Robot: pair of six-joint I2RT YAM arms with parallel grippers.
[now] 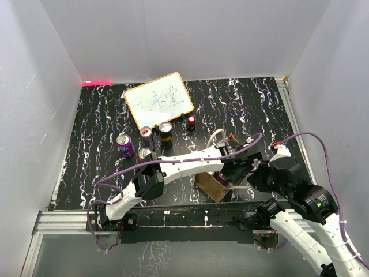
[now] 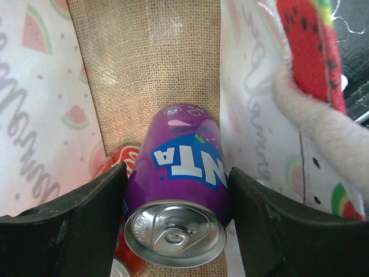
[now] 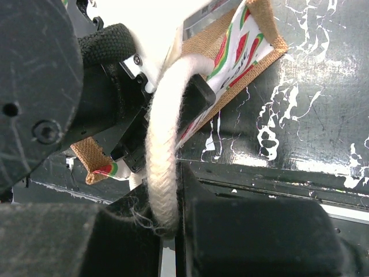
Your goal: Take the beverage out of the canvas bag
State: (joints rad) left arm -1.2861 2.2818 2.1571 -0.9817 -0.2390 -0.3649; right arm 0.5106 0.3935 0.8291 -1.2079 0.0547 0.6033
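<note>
Black desk (image 1: pixel 92 167), marbled with white and purple streaks, boxed in by plain white walls (image 1: pixel 52 69) on three sides. An aluminium rail (image 1: pixel 63 222) runs along the near edge, and a red strip (image 1: pixel 97 82) glows at the far left corner. At the far edge, left of centre, a whiteboard (image 1: pixel 159 99) with green writing lies askew, and five loose cans (image 1: pixel 165 130) stand just in front of it.

The action is at the near edge, right of centre. The canvas bag (image 1: pixel 210 186) sits there, close to the rail, with both arms on it. The left gripper (image 2: pixel 176 213) is down inside the bag, burlap wall ahead and watermelon-print lining on either side. Its black fingers (image 2: pixel 69 225) sit tight against both sides of the purple can (image 2: pixel 181 167), which is tilted with its silver top towards the camera. A red can (image 2: pixel 118 164) peeks out under it on the left.

The right gripper (image 3: pixel 170 231) is pinched shut on the white cord handle (image 3: pixel 164 144), the rope running down between its pads, at the bag's side nearer the right edge.
</note>
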